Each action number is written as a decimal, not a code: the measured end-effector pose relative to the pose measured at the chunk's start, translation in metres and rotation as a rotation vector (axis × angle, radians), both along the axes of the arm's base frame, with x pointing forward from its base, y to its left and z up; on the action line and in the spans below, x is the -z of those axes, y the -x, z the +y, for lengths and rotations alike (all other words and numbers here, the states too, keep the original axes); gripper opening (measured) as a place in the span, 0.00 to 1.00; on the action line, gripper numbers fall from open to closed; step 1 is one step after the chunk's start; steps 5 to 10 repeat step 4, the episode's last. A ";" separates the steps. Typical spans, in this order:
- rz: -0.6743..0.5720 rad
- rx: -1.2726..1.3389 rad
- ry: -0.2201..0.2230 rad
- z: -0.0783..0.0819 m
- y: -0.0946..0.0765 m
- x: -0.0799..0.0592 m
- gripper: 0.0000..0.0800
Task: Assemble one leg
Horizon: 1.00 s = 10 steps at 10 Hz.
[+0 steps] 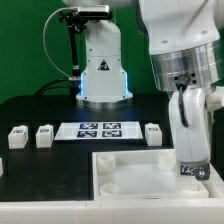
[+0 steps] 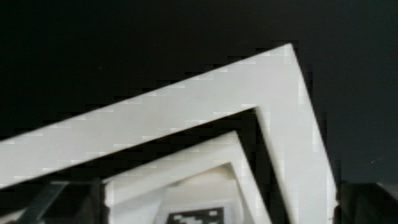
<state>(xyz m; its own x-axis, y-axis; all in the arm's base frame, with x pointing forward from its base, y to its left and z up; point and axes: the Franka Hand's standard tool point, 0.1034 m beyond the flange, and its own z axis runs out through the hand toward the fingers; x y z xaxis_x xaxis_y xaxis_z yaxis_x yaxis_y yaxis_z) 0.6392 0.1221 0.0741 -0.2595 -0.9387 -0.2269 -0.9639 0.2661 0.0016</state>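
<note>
My gripper (image 1: pixel 192 165) hangs at the exterior view's right, over the wide white square piece (image 1: pixel 130 178). It is open and empty. In the wrist view a corner of the white square piece (image 2: pixel 267 100) shows between the dark fingers. Three look-alike legs stand on the black table: two at the left (image 1: pixel 17 137) (image 1: pixel 44 134) and one right of centre (image 1: pixel 153 133).
The marker board (image 1: pixel 100 130) lies flat on the table between the loose legs. The robot's white base (image 1: pixel 103 70) stands behind it. The white square piece fills the front of the table at the exterior view's right.
</note>
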 end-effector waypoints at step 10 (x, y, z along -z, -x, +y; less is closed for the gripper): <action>-0.037 -0.046 -0.015 0.002 -0.001 -0.027 0.81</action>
